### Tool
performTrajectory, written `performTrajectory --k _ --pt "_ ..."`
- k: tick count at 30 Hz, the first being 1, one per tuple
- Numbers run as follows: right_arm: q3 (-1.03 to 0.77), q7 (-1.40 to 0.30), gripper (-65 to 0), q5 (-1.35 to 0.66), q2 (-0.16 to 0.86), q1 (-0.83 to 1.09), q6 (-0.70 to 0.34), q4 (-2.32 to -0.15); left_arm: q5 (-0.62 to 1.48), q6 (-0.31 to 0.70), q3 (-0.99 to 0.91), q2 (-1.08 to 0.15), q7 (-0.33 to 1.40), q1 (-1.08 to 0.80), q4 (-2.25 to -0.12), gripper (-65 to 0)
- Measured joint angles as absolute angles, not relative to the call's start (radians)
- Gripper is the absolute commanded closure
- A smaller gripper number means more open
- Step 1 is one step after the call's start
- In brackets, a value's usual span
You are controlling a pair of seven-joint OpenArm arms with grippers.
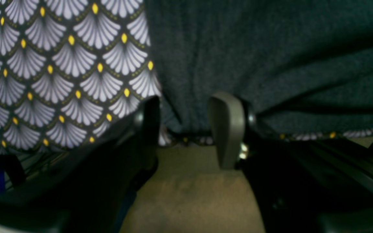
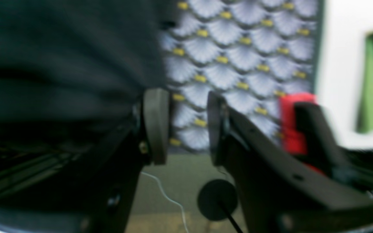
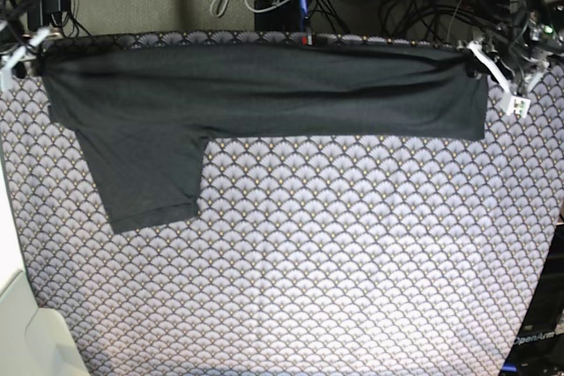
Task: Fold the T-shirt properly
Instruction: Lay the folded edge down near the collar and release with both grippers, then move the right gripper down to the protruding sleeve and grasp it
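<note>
In the left wrist view, the left end effector (image 1: pixel 186 129) stands parted at the worktop's far edge with nothing between its pads; the T-shirt (image 1: pixel 270 58) lies just beyond and to one side of it, its hem close to the nearer finger, with the patterned cloth (image 1: pixel 60 74) on the other side. The risk here is a finger catching the loose hem on withdrawal and dragging the fold askew. In the right wrist view, blurred, the right end effector (image 2: pixel 186 126) also gapes empty, with the shirt beside one finger and bare cloth beyond the gap; the same snag threatens. In the base view, the shirt (image 3: pixel 264 94) lies as a long band between both end effectors along the far edge, one sleeve hanging toward the near side, where wide bare cloth gives room.
</note>
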State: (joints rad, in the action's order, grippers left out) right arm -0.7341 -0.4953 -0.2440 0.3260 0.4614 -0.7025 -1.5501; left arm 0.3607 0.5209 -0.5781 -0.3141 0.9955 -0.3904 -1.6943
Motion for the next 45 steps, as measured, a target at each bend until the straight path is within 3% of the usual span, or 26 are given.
performTrajectory --k 13,18,22,30,37,45 --pt "-0.863 -0.511 -21.5 -0.233 0.366 0.393 -0.693 -1.542 0.361 0.521 -0.579 -0.316 0.995 -0.390 -1.695 -29.3" --pt "-0.712 -0.496 -21.5 -0.249 0.397 0.229 -0.699 -1.516 0.360 0.521 -0.580 -0.316 0.996 -0.390 -1.695 -29.4" --pt "-0.556 -0.503 -21.5 -0.245 0.403 0.061 -0.707 -1.363 0.360 0.522 -0.580 -0.316 0.995 -0.390 -1.695 -29.4" --pt "-0.414 -0.501 -21.9 -0.031 0.412 -0.235 -0.702 -1.033 0.360 0.522 -0.580 -0.310 0.995 -0.393 -1.702 -29.3" --pt "-0.373 -0.503 -30.4 -0.018 0.408 -0.384 -0.697 -0.924 0.361 0.522 -0.581 -0.308 0.995 -0.393 -1.702 -29.3" --pt "-0.233 -0.497 -30.9 -0.018 0.352 -0.440 -0.699 -0.916 0.361 0.521 -0.581 -0.310 0.995 -0.393 -1.703 -29.3"
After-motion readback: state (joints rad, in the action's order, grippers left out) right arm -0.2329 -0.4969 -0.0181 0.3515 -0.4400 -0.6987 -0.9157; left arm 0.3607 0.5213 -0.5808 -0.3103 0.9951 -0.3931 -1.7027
